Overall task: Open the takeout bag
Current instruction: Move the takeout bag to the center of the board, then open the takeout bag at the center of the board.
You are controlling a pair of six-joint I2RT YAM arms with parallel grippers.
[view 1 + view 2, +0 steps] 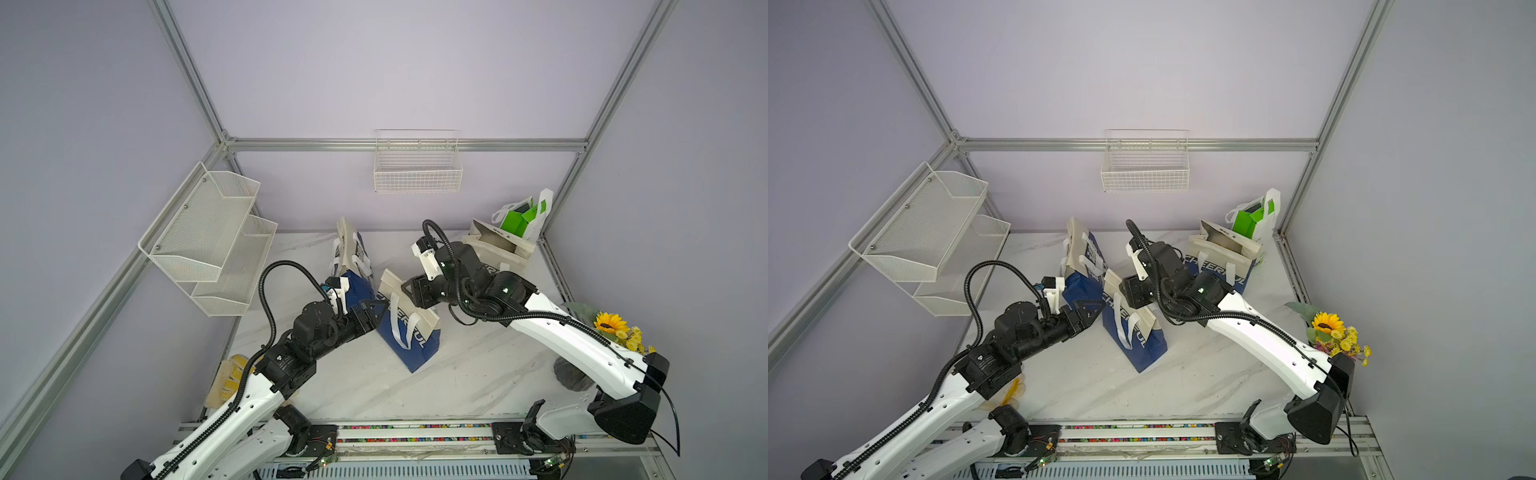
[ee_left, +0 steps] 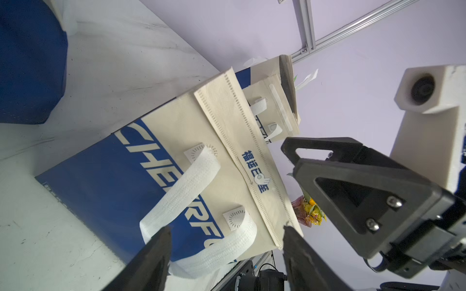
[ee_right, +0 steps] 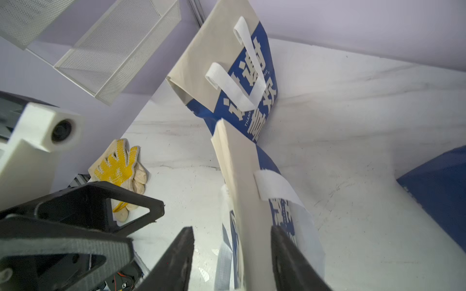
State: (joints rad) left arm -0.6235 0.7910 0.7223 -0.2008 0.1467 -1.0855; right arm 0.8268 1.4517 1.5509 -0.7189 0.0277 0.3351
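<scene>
**Takeout bag** (image 1: 409, 332): blue below and cream above, standing upright near the middle of the table (image 1: 478, 374), well clear of every edge. A second bag (image 1: 351, 257) and a third bag (image 1: 498, 249) stand nearer the back edge. The mouth is closed by a cream flap (image 2: 247, 151) folded over the top and lying down one face, above a white strap handle (image 2: 191, 181).

**Left pincer** (image 2: 224, 230): jaws spread, just beside the bag's side, holding nothing.

**Right pincer** (image 3: 232, 230): jaws spread astride the top fold, not pinching it.

**Handling:** the bag looks like thin non-woven cloth. It is probably light and soft, and likely to tip or slide if pulled from one side only. The best hold is probably the flap's free edge, peeled upward while the other pincer steadies the body.
</scene>
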